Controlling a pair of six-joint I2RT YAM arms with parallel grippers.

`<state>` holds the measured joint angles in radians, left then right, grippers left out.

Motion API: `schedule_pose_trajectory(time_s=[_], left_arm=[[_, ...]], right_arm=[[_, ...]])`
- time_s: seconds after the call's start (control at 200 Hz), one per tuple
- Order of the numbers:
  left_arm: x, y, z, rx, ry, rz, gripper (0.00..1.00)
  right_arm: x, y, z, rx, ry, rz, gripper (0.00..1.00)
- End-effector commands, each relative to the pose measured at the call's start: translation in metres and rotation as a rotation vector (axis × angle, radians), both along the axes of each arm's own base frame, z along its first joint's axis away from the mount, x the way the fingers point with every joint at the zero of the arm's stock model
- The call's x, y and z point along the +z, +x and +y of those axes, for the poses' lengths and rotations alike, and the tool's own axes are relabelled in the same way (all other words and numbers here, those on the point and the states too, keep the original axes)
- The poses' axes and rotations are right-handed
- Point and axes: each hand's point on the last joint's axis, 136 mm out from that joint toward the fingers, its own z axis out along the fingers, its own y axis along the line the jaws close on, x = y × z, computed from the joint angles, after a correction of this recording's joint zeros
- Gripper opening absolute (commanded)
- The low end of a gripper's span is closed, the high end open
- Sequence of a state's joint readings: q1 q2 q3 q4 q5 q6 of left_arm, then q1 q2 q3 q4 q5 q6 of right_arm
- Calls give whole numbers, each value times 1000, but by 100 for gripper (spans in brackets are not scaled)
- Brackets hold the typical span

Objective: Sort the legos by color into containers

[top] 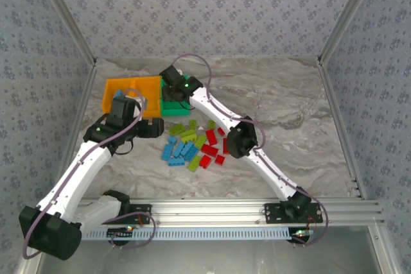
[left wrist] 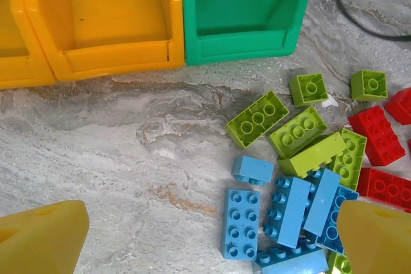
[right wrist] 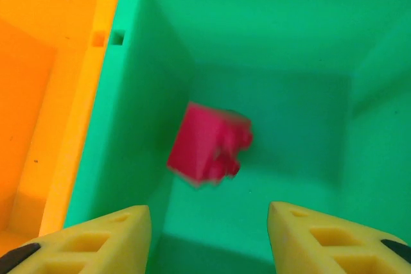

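Observation:
My right gripper (right wrist: 209, 235) hangs open over the green bin (right wrist: 289, 30). Below its spread fingers a red brick (right wrist: 209, 145) shows blurred inside the bin, free of both pads. From above, this gripper (top: 171, 79) stands over the green bin (top: 172, 107). My left gripper (left wrist: 209, 235) is open well above the table, with a blue eight-stud brick (left wrist: 241, 222) lying below its fingers (left wrist: 42, 239) and touching neither. Blue bricks (left wrist: 292, 210), lime bricks (left wrist: 257, 119) and red bricks (left wrist: 376, 134) lie mixed to its right. Two orange bins (left wrist: 109, 24) stand behind.
The brick pile (top: 192, 145) lies mid-table, in front of the row of bins. The orange bins (top: 131, 91) sit left of the green one, side by side. The right arm's elbow (top: 241, 138) hangs just right of the pile. Patterned walls close in the table.

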<state>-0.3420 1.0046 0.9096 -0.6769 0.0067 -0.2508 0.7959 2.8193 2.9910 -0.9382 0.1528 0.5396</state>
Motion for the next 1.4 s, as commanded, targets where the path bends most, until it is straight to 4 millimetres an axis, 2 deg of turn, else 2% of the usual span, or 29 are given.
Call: schedule_pose_trajectory(time_s=[0.0,0.055,0.135,0.17,0.23,0.29,0.395,0.545,0.715,0.844,0.964,1.074,1.174,1.274,1.394], left_arm=[[-1,1,-2,-10,-7,5,99],[0,0,-10,-26,-33,16,99],[2,-3,-23,-52,-57,26,99],[3,-3,-28,-55,-60,30,99],[-1,-3,-33,-42,-52,42,99],[-10,-3,-38,-33,-49,60,99],[-33,4,-46,-20,-40,89,99],[-58,24,-56,-40,5,45,99],[-80,46,-68,-127,105,41,99],[-100,61,-67,-154,212,69,98],[-119,71,-73,-202,257,134,95],[-132,77,-90,-249,206,166,95],[-140,83,-96,-246,191,185,94],[-150,85,-95,-238,193,214,88],[-157,84,-92,-216,183,231,75]], right_arm=[[40,-14,-8,39,0,-21,52],[53,-22,-12,65,-6,-19,52],[70,-33,-28,114,-71,-19,54],[73,-40,-40,136,-122,-4,56],[77,-49,-66,170,-205,30,64],[77,-66,-91,227,-280,102,74],[78,-82,-137,249,-402,211,82],[88,-106,-167,311,-489,277,97],[106,-146,-189,422,-408,359,100],[115,-161,-204,393,-363,319,100],[112,-171,-211,346,-317,308,100],[102,-180,-217,313,-301,330,100],[97,-184,-218,295,-282,341,100],[97,-186,-216,282,-260,340,100],[97,-184,-215,269,-251,338,100]])
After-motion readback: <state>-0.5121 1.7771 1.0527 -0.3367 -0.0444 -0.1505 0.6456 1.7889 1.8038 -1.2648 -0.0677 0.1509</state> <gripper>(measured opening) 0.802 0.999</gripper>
